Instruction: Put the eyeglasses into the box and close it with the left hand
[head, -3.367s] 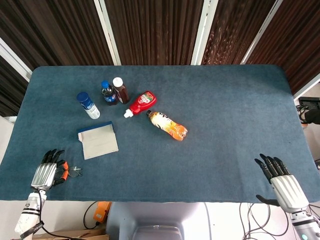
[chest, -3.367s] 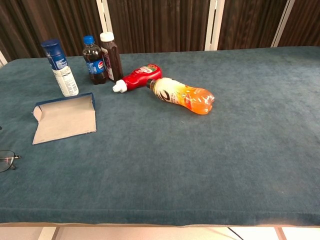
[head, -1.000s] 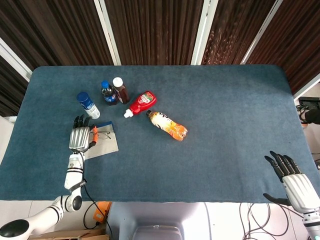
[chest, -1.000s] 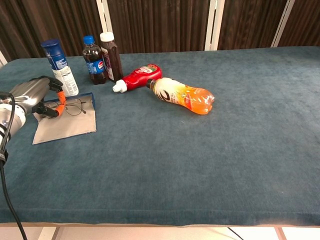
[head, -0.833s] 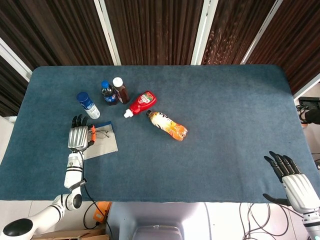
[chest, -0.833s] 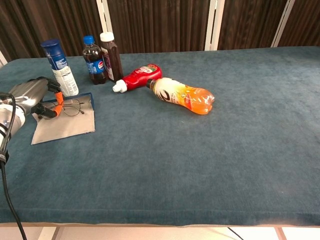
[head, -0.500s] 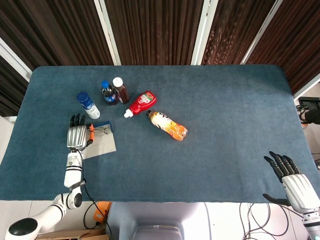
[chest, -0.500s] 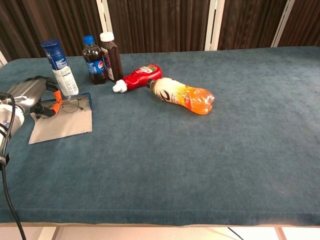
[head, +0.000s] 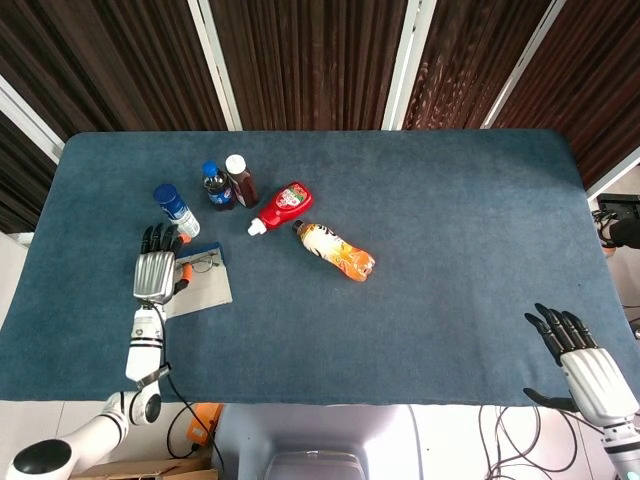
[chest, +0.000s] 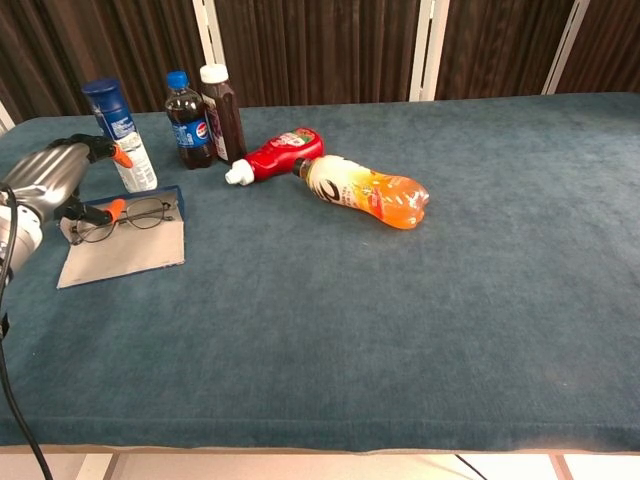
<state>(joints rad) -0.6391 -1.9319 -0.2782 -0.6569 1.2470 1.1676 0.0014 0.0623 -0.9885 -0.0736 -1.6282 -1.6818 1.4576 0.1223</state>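
The eyeglasses (chest: 125, 217) (head: 203, 264) lie on the pale inside of the flat, open, blue-edged box (chest: 120, 255) (head: 208, 288) at the table's left. My left hand (chest: 48, 185) (head: 154, 273) hovers just left of them with its fingers spread apart. One orange fingertip is raised and another stays close to the frame's middle. Nothing is pinched in it. My right hand (head: 587, 367) shows only in the head view, past the table's near right corner, fingers apart and empty.
Behind the box stand a blue-capped white can (chest: 120, 135), a cola bottle (chest: 187, 120) and a dark white-capped bottle (chest: 222, 112). A red ketchup bottle (chest: 280, 155) and an orange drink bottle (chest: 365, 190) lie on their sides mid-table.
My left hand carried the eyeglasses from the near left edge to the box. In the last half second its fingers spread and the glasses dropped onto the box.
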